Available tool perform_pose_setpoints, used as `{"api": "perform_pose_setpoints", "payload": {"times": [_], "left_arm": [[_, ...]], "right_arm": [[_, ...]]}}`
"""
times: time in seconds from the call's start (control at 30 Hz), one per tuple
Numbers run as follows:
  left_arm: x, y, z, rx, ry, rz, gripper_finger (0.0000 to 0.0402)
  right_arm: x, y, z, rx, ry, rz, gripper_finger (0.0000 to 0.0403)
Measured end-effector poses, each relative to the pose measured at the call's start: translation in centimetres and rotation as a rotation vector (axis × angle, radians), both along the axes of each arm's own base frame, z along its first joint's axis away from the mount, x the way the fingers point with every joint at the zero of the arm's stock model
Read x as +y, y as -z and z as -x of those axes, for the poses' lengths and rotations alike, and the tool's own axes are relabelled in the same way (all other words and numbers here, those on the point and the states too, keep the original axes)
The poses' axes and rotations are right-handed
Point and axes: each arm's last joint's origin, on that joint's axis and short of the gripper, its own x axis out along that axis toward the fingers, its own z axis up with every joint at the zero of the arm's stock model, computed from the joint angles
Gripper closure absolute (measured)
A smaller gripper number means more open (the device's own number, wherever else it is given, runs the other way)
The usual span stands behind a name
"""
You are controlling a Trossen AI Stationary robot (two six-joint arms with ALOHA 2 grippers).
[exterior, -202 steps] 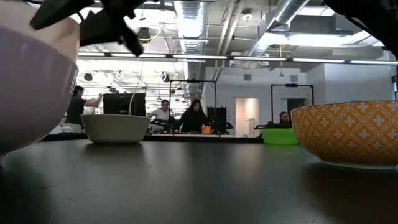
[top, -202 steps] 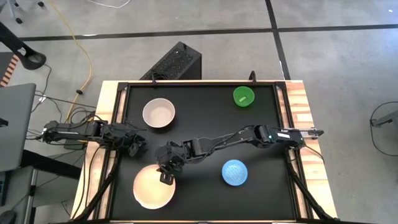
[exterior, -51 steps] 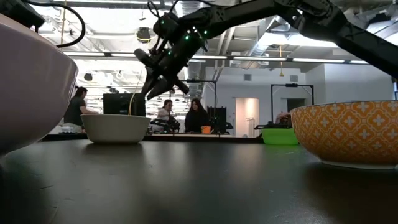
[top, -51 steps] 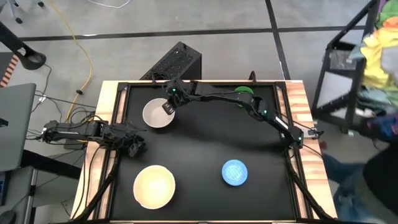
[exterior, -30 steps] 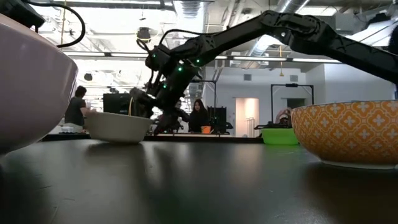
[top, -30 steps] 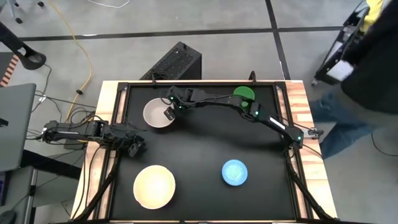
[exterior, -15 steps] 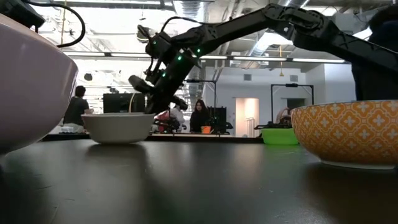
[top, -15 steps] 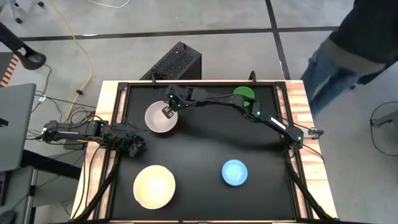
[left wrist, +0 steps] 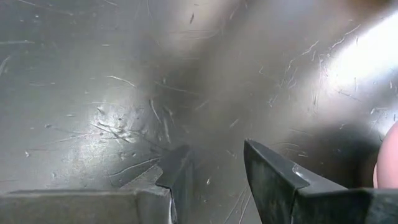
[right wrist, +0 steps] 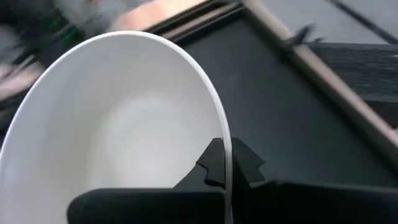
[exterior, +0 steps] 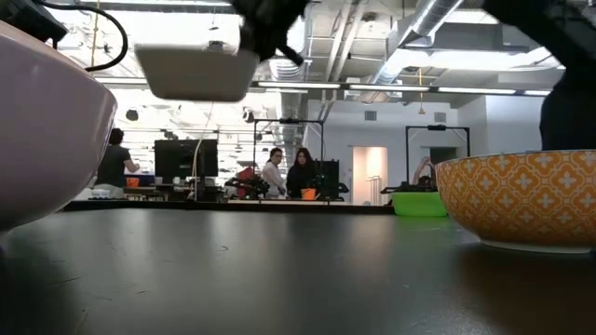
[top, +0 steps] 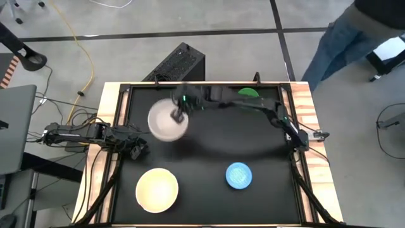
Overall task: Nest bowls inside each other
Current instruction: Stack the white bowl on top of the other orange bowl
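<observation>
A white bowl (top: 166, 123) hangs in the air over the table's far left part, and my right gripper (top: 178, 116) is shut on it; in the low view this bowl (exterior: 196, 73) floats high above the tabletop. A larger cream bowl (top: 157, 190), pinkish outside, rests on its base at the near left. A blue bowl (top: 239, 175), orange-patterned outside (exterior: 517, 200), stands at the near right. A green bowl (top: 248, 92) sits at the far edge, partly under my right arm. My left gripper (top: 136, 147) waits open at the left edge, just above the table. My right gripper pinches the white bowl's rim (right wrist: 227, 163) between its two fingers, one inside the bowl and one outside. It comes slanting down from the table's right, onto the rim's right side. The bowl is lifted clear of the table, mouth up and about level.
Black table frame rails (top: 283, 104) run along the table's sides. A person's legs (top: 342, 38) are beyond the far right corner. People sit in the room behind the table (exterior: 289, 175). The middle of the black tabletop (top: 209, 158) carries nothing.
My right gripper, low at the white bowl's rim a second ago, has taken hold of the rim and risen quickly. The bowl has left the table, lifted clear, and has shifted a little toward the table's near right.
</observation>
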Motion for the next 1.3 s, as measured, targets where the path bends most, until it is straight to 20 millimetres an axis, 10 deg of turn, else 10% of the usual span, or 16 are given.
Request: {"api": "perform_pose_setpoints", "payload": {"times": [0.33, 0.5, 0.83, 1.3], "left_arm": [[0.0, 0.0, 0.0, 0.0, 0.0, 0.0, 0.0274], [0.0, 0.0, 0.0, 0.001, 0.0, 0.0, 0.0274], [0.0, 0.0, 0.0, 0.002, -0.001, -0.001, 0.0274], [0.0, 0.0, 0.0, 0.003, 0.0, -0.001, 0.0274]], "right_arm": [[16.4, 0.3, 0.0, -0.056, -0.32, 0.005, 0.0394], [21.2, 1.9, -1.4, -0.179, -0.379, 0.014, 0.0394], [21.5, 6.8, -5.0, -0.236, -0.377, -0.04, 0.0394], [20.8, 8.3, -5.9, -0.223, -0.352, -0.113, 0.0394]]}}
